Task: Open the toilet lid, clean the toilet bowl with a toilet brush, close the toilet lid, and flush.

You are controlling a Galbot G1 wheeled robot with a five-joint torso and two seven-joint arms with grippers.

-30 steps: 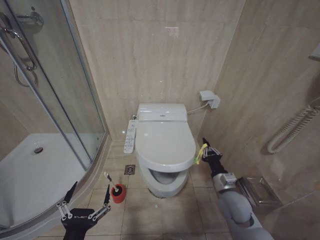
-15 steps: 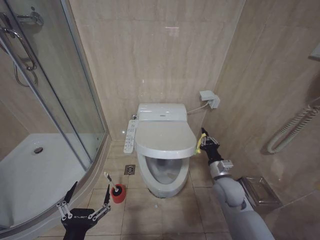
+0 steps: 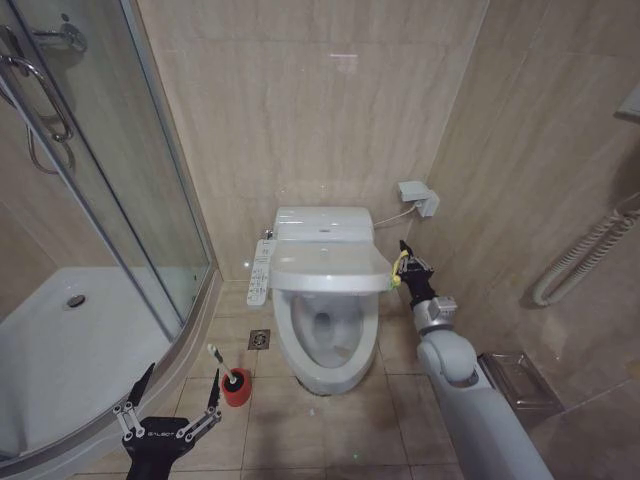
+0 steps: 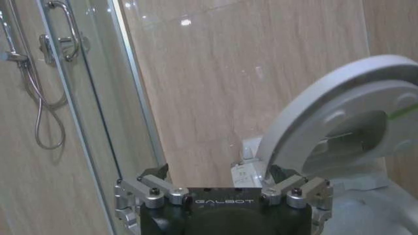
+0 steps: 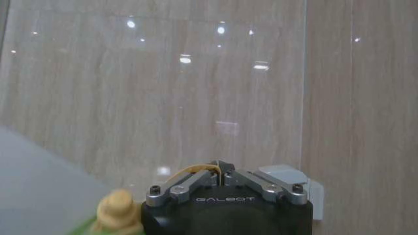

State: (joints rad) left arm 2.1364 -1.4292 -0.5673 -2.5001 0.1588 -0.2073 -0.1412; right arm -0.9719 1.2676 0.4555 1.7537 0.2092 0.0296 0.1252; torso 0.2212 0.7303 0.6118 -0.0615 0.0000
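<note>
- The toilet lid (image 3: 330, 266) sits at the centre of the head view, raised part-way off the toilet bowl (image 3: 325, 345) and tilted up at its front edge, so the bowl's oval opening and dark drain show beneath it.
- The right gripper (image 3: 404, 262) is just right of centre in the head view, at the lid's right edge, its arm rising from the lower right corner.
- Its fingers are pinched together on the yellow-green loop tag (image 3: 398, 268) fixed to the lid's edge; in the right wrist view the fingertips meet at a point with a thin yellow strand (image 5: 196, 169) caught between them.
- In the left wrist view the lifted lid (image 4: 326, 107) fills the right side of the frame as a tilted white oval, its underside and the seat ring (image 4: 365, 132) facing the camera.
- The left gripper (image 3: 170, 405) hangs in the lower left of the head view, its fingers spread wide and holding nothing.
- The toilet brush (image 3: 222, 364) stands in its red holder cup (image 3: 237, 388) on the floor tiles, low and left of centre, just left of the bowl's base and near the left gripper's right fingertip.
- The bidet button panel (image 3: 261, 274) runs along the bowl's left side.
- A glass shower door (image 3: 110, 170) and white shower tray (image 3: 70, 350) occupy the left side of the head view.
</note>
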